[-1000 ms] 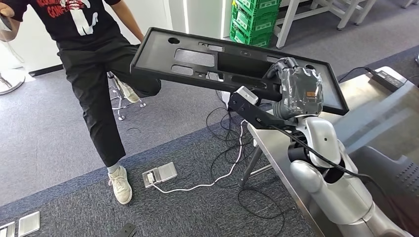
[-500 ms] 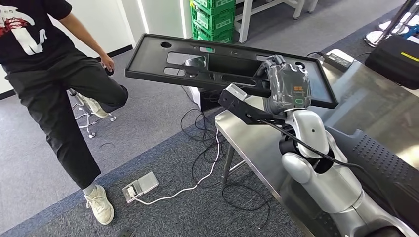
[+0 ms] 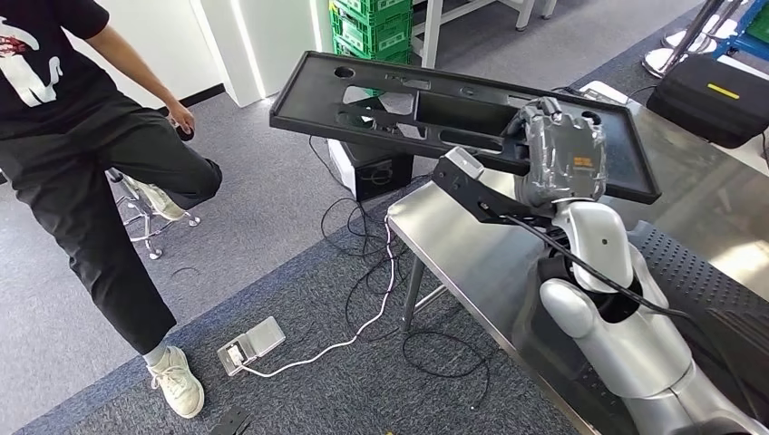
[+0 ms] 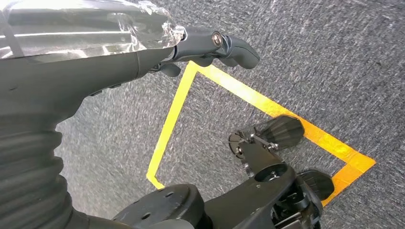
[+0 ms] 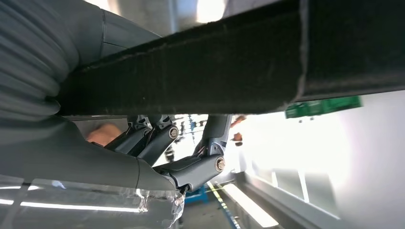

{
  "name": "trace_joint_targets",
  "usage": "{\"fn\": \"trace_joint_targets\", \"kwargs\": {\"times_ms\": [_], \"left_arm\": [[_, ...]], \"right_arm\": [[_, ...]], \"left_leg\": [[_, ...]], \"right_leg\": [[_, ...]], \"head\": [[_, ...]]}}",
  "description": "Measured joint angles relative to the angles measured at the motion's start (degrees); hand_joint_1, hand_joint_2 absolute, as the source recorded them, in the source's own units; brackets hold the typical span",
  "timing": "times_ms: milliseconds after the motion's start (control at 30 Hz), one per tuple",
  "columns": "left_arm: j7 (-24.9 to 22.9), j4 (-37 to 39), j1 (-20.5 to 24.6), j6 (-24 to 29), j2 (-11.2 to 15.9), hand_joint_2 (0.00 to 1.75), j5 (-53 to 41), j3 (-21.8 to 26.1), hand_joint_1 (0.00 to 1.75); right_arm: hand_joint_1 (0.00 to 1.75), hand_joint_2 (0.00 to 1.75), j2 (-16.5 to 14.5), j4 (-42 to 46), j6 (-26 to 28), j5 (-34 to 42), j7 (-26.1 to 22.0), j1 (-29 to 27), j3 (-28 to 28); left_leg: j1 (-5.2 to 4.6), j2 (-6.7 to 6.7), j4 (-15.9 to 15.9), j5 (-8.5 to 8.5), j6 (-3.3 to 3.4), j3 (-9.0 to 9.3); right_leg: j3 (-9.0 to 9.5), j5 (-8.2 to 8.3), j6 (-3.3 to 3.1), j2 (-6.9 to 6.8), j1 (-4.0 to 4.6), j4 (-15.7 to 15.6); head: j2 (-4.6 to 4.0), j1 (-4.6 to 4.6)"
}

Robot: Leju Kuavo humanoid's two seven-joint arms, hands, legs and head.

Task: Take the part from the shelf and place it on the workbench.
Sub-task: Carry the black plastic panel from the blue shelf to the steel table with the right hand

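Note:
The part is a long black flat panel (image 3: pixel 408 100) with several cut-outs, held roughly level in the air. My right hand (image 3: pixel 558 159), wrapped in clear film, grips its near edge toward the right end. In the right wrist view the panel's dark edge (image 5: pixel 239 62) crosses the picture with my fingers (image 5: pixel 191 167) curled under it. The panel's right half hangs over the corner of the shiny metal workbench (image 3: pixel 453 245). My left hand (image 4: pixel 210 43) hangs over grey carpet, fingers extended and holding nothing.
A person (image 3: pixel 82 136) in black stands at the left with one leg raised. Cables (image 3: pixel 363 272) lie on the carpet by an open floor socket. Green crates (image 3: pixel 372 23) stand behind. A black case (image 3: pixel 716 95) sits at the bench's far end. Yellow tape (image 4: pixel 267 107) marks the floor.
The whole view has swung, so the workbench and black case have come further into the picture. My right hand keeps its hold on the panel, which now reaches over the bench corner.

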State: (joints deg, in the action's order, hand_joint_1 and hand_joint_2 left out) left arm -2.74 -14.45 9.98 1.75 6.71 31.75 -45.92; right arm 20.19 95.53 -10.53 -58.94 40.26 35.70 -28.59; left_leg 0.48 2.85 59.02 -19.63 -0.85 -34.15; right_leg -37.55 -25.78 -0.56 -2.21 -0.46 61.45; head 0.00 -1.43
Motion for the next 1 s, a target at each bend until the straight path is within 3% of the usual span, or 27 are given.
{"fn": "trace_joint_targets", "kwargs": {"times_ms": [33,100,167,267,300,333,367,400,467,500,567,633,667,733,800,867,900,1000], "left_arm": [[0.0,0.0,0.0,0.0,0.0,1.75,0.0,0.0,0.00],[-0.1,0.0,0.0,0.0,0.0,1.75,-0.1,0.0,0.00],[-0.1,0.0,0.1,0.0,0.0,1.75,-0.2,0.0,0.00],[-0.2,0.0,0.0,0.0,0.0,1.75,-0.3,0.0,0.00],[-0.3,0.0,0.0,0.0,0.0,1.75,-0.4,0.0,0.00],[-0.4,0.0,0.0,0.0,0.0,1.75,-0.5,-0.1,0.00],[-0.4,0.0,-0.1,0.0,0.0,1.75,-0.5,-0.1,0.00],[-0.4,0.0,0.0,0.0,0.0,1.75,-0.5,-0.1,0.00],[-0.5,0.0,0.0,0.0,0.0,1.75,-0.5,-0.1,0.00],[-0.5,0.0,0.0,0.0,0.1,1.75,-0.5,-0.1,0.00],[-0.6,0.0,0.0,0.0,0.2,1.75,-0.5,-0.1,0.00],[-0.6,0.0,0.0,0.0,0.2,1.75,-0.5,-0.1,0.00],[-0.6,0.0,0.1,0.0,0.2,1.75,-0.5,-0.1,0.00],[-0.6,0.0,0.2,0.0,0.2,1.75,-0.5,-0.1,0.00],[-0.6,0.0,0.2,0.0,0.2,1.75,-0.5,-0.1,0.00],[-0.6,0.0,0.0,0.0,0.1,1.75,-0.5,-0.1,0.00],[-0.6,0.0,0.0,0.0,0.1,1.75,-0.4,-0.1,0.00],[-0.6,0.0,0.2,0.1,0.1,1.75,-0.3,-0.1,0.00]], "right_arm": [[1.75,1.75,0.0,-0.2,-0.4,-0.5,0.0,0.4,0.0],[1.75,1.75,0.1,-0.6,-0.9,-1.4,0.0,0.7,0.1],[1.75,1.75,0.2,-1.1,-1.1,-2.2,0.0,1.0,0.1],[1.75,1.75,0.2,-1.9,-1.1,-2.8,0.0,1.6,0.4],[1.75,1.75,0.3,-2.3,-1.1,-2.9,0.0,1.7,0.6],[1.75,1.75,0.3,-2.7,-1.1,-2.9,0.0,1.7,0.7],[1.75,1.75,0.4,-3.1,-1.1,-2.9,0.0,1.8,0.7],[1.75,1.75,0.5,-3.4,-1.1,-2.9,0.0,1.8,0.8],[1.75,1.75,0.6,-3.9,-1.1,-3.0,0.0,2.1,0.9],[1.75,1.75,0.6,-4.1,-1.1,-3.2,0.0,2.4,0.9],[1.75,1.75,0.7,-4.5,-1.1,-3.4,0.0,2.6,0.9],[1.75,1.75,0.8,-4.8,-1.1,-3.5,0.0,2.6,1.0],[1.75,1.75,1.0,-4.9,-1.1,-3.5,0.0,2.7,1.0],[1.75,1.75,1.2,-5.2,-1.0,-3.6,0.0,3.0,1.1],[1.75,1.75,1.3,-5.5,-0.9,-3.7,0.0,3.2,1.2],[1.75,1.75,1.3,-5.9,-0.9,-3.6,0.0,3.2,1.2],[1.75,1.75,1.3,-6.0,-0.9,-3.5,0.0,3.2,1.2],[1.75,1.75,1.4,-6.4,-0.9,-3.6,0.0,3.7,1.2]], "left_leg": [[-0.18,0.35,0.1,-0.09,-0.24,-0.03],[-0.31,1.03,0.2,-0.25,-0.79,0.06],[-0.11,0.43,1.7,-1.56,-1.41,-0.18],[0.08,-1.85,11.4,-6.92,-1.80,-4.15],[0.08,-2.11,14.8,-8.20,-1.81,-5.77],[0.05,-2.25,16.7,-8.42,-1.73,-6.73],[0.02,-2.34,16.3,-7.45,-1.57,-6.63],[-0.03,-2.53,13.7,-5.55,-1.30,-5.54],[-0.07,-3.93,6.4,-1.74,-0.55,-2.26],[-0.11,-4.87,3.4,-0.66,-0.24,-1.05],[-0.23,-5.97,0.7,-0.19,0.12,-0.16],[-0.25,-5.20,-0.1,0.15,0.37,0.03],[-0.14,-4.86,-0.6,0.41,0.61,0.25],[0.11,-4.05,-1.5,0.90,1.04,0.59],[0.08,-3.18,-1.5,0.96,1.18,0.58],[0.11,-2.25,-1.4,0.87,1.12,0.56],[0.16,-1.81,-1.3,0.77,1.00,0.56],[0.17,-0.73,-0.6,0.14,0.25,0.56]], "right_leg": [[0.53,0.06,-0.28,-0.41,0.17,-1.3],[0.46,0.05,-0.97,0.32,0.27,-1.6],[0.54,0.23,-1.58,1.07,0.15,-1.8],[0.59,0.37,-2.29,2.20,0.22,-1.9],[0.59,0.38,-2.40,2.67,0.34,-1.9],[0.61,0.38,-2.45,3.19,0.45,-1.9],[0.65,0.38,-2.46,3.72,0.54,-1.9],[0.73,0.38,-2.46,4.25,0.63,-1.9],[0.83,0.41,-2.40,5.10,0.68,-1.8],[0.74,0.46,-2.31,5.52,0.64,-1.8],[0.36,0.73,-1.82,6.28,0.27,-1.8],[0.20,0.91,-1.13,6.73,0.01,-2.0],[0.11,0.62,-0.83,6.30,0.03,-1.7],[-1.45,-1.67,-0.32,4.47,0.03,1.9],[-4.94,-5.01,0.21,3.09,-0.26,9.3],[-6.97,-5.78,0.67,2.73,-0.57,13.4],[-6.32,-4.59,0.83,2.56,-0.69,12.1],[-0.68,-0.02,0.78,1.02,-0.65,1.0]], "head": [[0.00,-0.03],[0.00,0.32],[0.00,0.82],[0.00,1.81],[0.00,2.06],[0.00,2.24],[0.00,2.43],[0.00,2.61],[0.00,2.88],[0.00,2.87],[0.00,2.85],[0.00,3.09],[0.00,3.11],[0.00,2.58],[0.00,1.72],[0.00,1.22],[0.00,1.01],[0.00,0.38]]}}
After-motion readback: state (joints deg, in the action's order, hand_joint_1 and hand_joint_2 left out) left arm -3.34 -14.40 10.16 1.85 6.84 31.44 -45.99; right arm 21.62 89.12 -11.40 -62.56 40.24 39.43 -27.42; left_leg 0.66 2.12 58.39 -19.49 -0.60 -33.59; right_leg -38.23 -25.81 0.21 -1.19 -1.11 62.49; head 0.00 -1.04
